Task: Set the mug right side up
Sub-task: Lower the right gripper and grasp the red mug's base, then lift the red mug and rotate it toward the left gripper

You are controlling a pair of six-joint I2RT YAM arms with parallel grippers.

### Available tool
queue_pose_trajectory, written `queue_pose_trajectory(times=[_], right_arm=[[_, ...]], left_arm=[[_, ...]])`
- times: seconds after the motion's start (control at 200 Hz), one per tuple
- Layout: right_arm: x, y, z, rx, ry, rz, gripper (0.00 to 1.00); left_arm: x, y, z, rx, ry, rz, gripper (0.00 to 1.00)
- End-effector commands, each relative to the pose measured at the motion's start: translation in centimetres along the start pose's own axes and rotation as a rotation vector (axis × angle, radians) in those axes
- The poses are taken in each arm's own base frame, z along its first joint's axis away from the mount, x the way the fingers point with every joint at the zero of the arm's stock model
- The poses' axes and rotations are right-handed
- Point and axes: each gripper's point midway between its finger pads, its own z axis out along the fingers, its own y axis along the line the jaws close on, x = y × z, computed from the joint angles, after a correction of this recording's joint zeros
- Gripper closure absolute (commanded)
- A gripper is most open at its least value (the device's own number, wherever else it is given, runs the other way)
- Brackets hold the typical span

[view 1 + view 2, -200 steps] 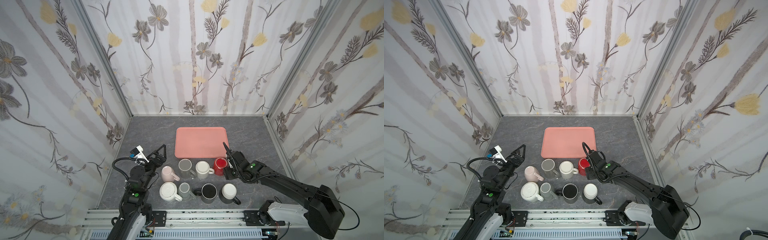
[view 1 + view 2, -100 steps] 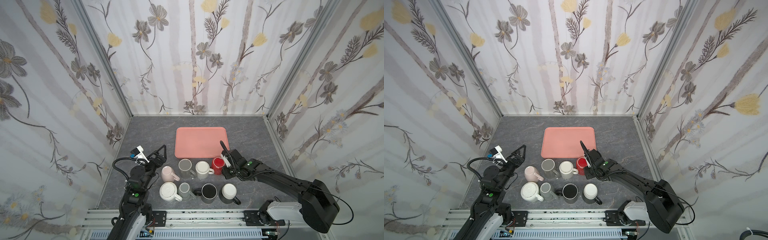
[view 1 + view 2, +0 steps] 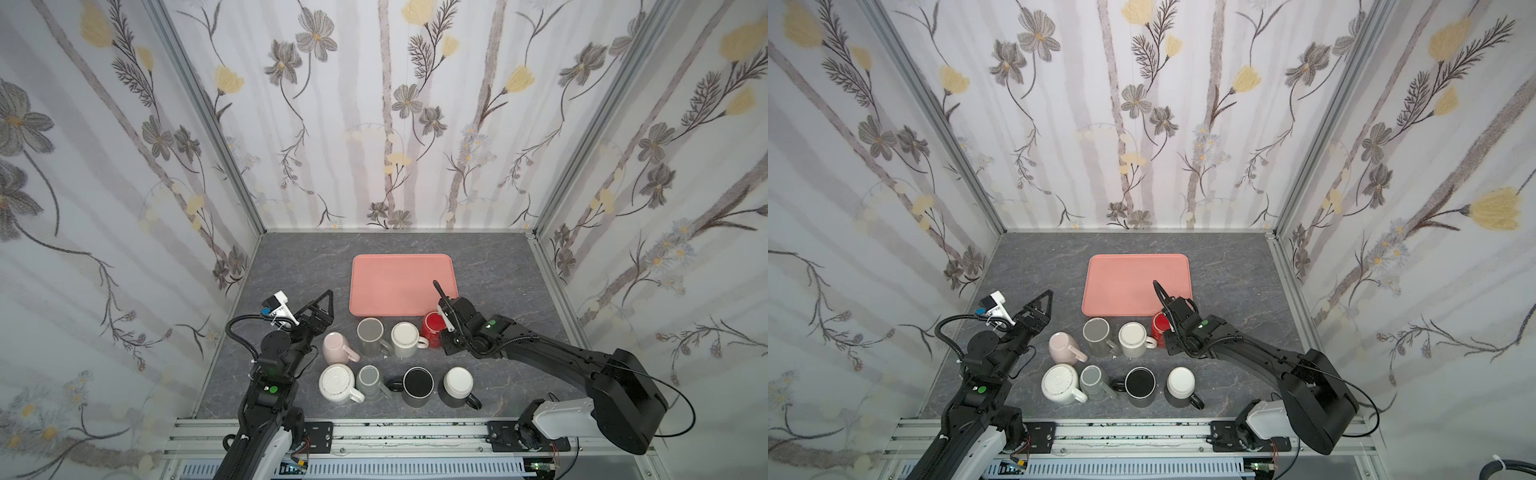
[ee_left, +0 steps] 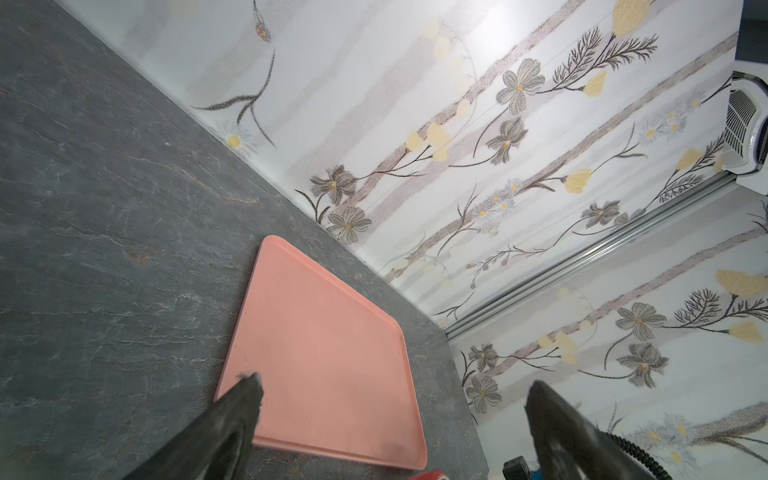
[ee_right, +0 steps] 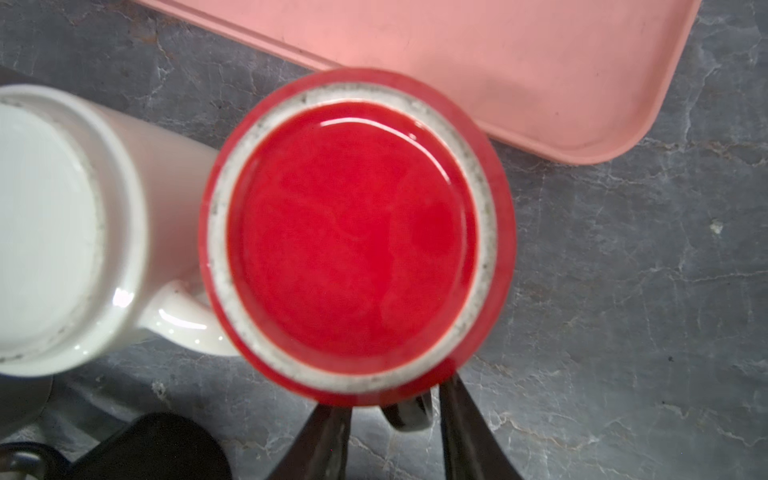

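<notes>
A red mug (image 3: 432, 328) (image 3: 1158, 326) stands upside down just in front of the pink tray, its red base (image 5: 353, 232) facing up. My right gripper (image 3: 442, 337) (image 5: 395, 401) reaches in at the mug's right side. Its two dark fingers (image 5: 328, 440) sit close on either side of the mug's dark handle (image 5: 409, 415), and their tips are hidden under the mug's body. My left gripper (image 3: 322, 305) (image 4: 395, 388) hangs open at the left, above the table. It holds nothing and stays apart from the mugs.
A pink tray (image 3: 401, 282) lies behind the mugs. A cream mug (image 3: 405, 338) touches the red one on its left, with a grey mug (image 3: 370, 332) and a tipped pink mug (image 3: 338, 348) beyond. In the front row stand several more, including a black one (image 3: 417, 384).
My right gripper's fingers have drawn together around the red mug's handle, and the wrist has shifted slightly toward the mug. The left arm has not moved.
</notes>
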Motion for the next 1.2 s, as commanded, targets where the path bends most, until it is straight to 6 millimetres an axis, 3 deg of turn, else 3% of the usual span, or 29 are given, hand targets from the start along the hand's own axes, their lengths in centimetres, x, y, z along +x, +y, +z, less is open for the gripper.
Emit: queue_pose_trajectory(times=[0.0,0.235,0.42,0.644,0.674,0.754,1.044,1.199], right_arm=[[-0.4,-0.6,0.2,0.054,-0.016,0.004,0.68],[-0.3,-0.8,0.8,0.082,-0.019,0.001,0.73],[-0.3,-0.5,0.9,0.081,-0.021,-0.007,0.84],[-0.3,-1.1,0.3,0.107,-0.043,-0.002,0.95],[-0.4,-1.2,0.1,0.112,-0.051,0.001,1.0],[-0.8,-1.7,-0.7,0.133,-0.082,0.006,1.0],[-5.8,-1.6,-5.9,0.115,-0.309,0.042,1.0],[-10.5,0.8,-9.7,-0.01,-0.482,0.058,1.0]], left_arm=[[-0.5,-1.0,0.0,0.039,-0.015,0.011,0.0],[-0.4,-1.2,0.0,0.045,-0.007,0.01,0.0],[-0.4,-1.5,0.0,0.052,0.004,0.013,0.0],[-0.4,-2.1,0.1,0.063,0.024,0.009,0.0],[-0.4,-2.4,0.1,0.07,0.025,0.009,0.0],[-0.4,-2.6,0.1,0.08,0.028,0.003,0.0],[-0.1,-4.3,0.4,0.148,0.073,-0.015,0.0],[0.3,-5.8,0.4,0.219,0.111,-0.007,0.0]])
